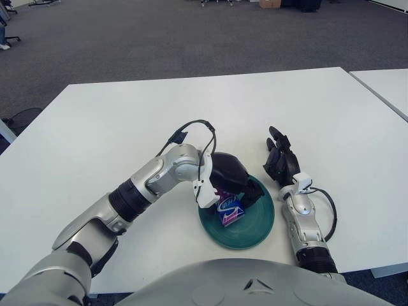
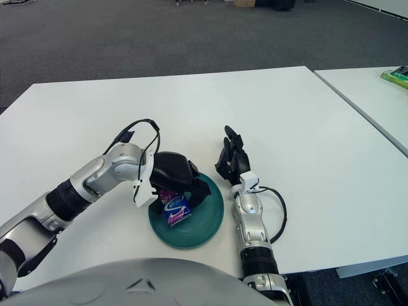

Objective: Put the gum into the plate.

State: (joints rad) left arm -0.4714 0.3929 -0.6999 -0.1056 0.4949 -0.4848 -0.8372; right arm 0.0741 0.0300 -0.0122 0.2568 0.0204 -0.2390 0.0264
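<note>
A dark green plate [image 1: 255, 223] sits on the white table near its front edge. My left hand [image 1: 233, 175] is over the plate's left part, fingers curled down around the top of a blue and purple gum pack [image 1: 229, 211]. The pack stands tilted with its lower end on the plate's floor. The gum also shows in the right eye view [image 2: 176, 209]. My right hand [image 1: 280, 159] shows just right of the plate with its fingers stretched out and holding nothing.
The white table [image 1: 204, 108] stretches far back and to both sides. A second white table [image 2: 376, 95] stands to the right across a narrow gap, with a green object [image 2: 396, 76] on it. Grey carpet lies beyond.
</note>
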